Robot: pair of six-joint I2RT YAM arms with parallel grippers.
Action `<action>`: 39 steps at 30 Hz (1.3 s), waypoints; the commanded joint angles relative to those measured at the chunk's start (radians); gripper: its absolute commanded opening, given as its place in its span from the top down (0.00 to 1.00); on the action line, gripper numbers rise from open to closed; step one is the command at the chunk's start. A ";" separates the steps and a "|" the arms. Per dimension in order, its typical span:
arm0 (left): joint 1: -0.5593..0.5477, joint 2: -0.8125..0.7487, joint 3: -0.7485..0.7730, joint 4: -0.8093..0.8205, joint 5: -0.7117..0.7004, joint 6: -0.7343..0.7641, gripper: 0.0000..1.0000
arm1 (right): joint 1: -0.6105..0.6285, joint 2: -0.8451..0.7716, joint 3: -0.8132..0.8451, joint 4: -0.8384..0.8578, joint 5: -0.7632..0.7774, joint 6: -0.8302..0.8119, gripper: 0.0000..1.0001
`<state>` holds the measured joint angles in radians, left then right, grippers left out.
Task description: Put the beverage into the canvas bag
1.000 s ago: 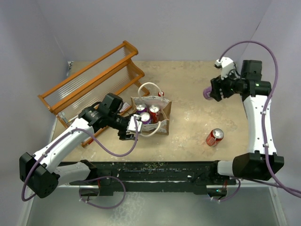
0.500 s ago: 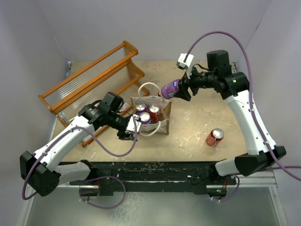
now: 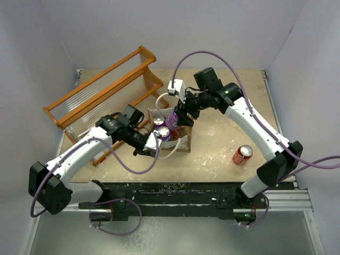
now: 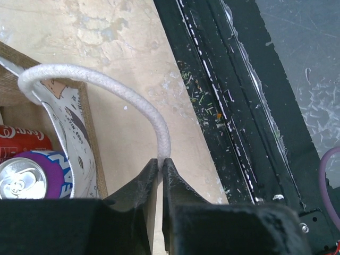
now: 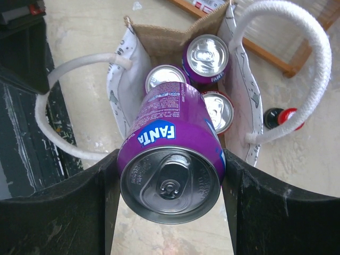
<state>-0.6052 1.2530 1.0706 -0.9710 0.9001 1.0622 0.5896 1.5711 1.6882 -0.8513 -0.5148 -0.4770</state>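
The canvas bag point(image 3: 183, 142) stands mid-table, tan with white rope handles, and holds several cans point(image 5: 207, 56). My right gripper point(image 3: 179, 116) is shut on the beverage, a purple Fanta can point(image 5: 170, 154), and holds it tilted right above the bag's open mouth point(image 5: 119, 79). My left gripper point(image 4: 161, 161) is shut on the bag's near rope handle point(image 4: 106, 85), pinching it at the fingertips beside the bag's speckled panel point(image 4: 69, 133). In the left wrist view a purple can point(image 4: 32, 175) and a red can point(image 4: 21, 141) show inside the bag.
A wooden rack point(image 3: 101, 98) stands at the back left, behind the left arm. A red can point(image 3: 242, 154) lies on the table to the right of the bag. A small black and red object point(image 5: 279, 118) lies beside the bag. The black front rail point(image 4: 239, 106) borders the table.
The right arm swung from the back right to over the bag, carrying the purple can. The left gripper closed on the near rope handle.
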 commanded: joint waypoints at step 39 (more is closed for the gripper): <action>0.001 -0.108 0.095 0.097 -0.114 -0.079 0.20 | 0.000 0.013 0.055 0.112 0.030 0.011 1.00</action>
<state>-0.6090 1.1046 1.1587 -0.9871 0.7891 1.0084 0.5934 1.5856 1.6680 -0.8146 -0.4446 -0.4797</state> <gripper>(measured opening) 0.776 0.691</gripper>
